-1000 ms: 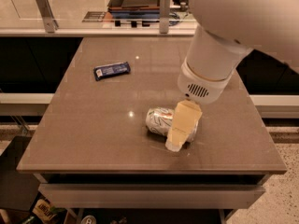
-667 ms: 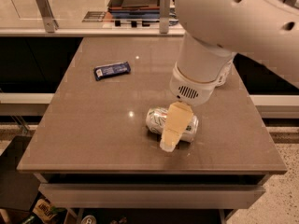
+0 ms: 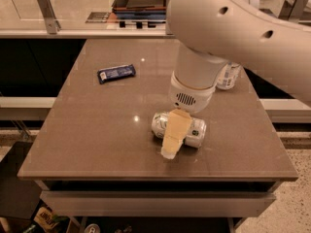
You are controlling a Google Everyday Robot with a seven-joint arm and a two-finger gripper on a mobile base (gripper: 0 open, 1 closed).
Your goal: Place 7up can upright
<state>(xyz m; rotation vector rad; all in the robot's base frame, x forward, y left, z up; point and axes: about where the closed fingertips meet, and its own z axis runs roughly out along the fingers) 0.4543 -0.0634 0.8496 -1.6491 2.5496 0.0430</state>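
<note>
The 7up can (image 3: 194, 130) lies on its side on the brown table (image 3: 97, 130), a little right of centre and near the front edge. It is silvery with green markings, and its silver end faces left. My gripper (image 3: 172, 139) hangs from the large white arm (image 3: 228, 28) directly over the can. Its cream-coloured tip crosses the middle of the can and is still above the tabletop. The middle of the can is hidden behind the gripper.
A dark blue snack bar (image 3: 115, 73) lies at the table's back left. A pale can or bottle (image 3: 227, 75) stands at the back right, partly hidden by the arm. A counter with a rail (image 3: 48, 8) runs behind the table.
The arm has swung left and lower. The gripper has shifted from the can's right end to across its middle. The can still lies on its side in the same place.
</note>
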